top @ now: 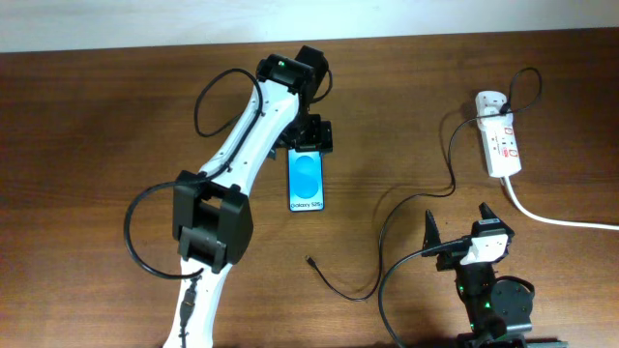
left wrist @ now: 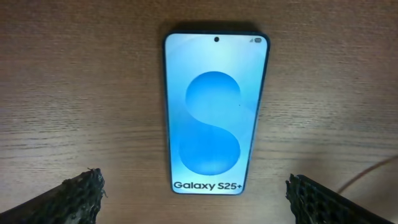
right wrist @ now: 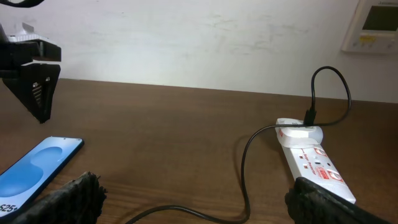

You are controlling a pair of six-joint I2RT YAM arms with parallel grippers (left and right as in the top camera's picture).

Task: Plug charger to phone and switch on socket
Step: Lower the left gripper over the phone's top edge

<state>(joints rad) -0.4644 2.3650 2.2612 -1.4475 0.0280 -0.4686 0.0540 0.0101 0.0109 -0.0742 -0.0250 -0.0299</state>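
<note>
Centrally, slim glossy rectangular phone on grained wood tabletop.

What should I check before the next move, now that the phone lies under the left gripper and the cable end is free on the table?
1. Phone lies flat, screen up: ok.
2. Left gripper open and empty over the phone: ok.
3. Right gripper open and empty: ok.
4. Charger tip in the phone: not ok, it lies apart on the table.
5. Socket switched on: cannot tell.
</note>
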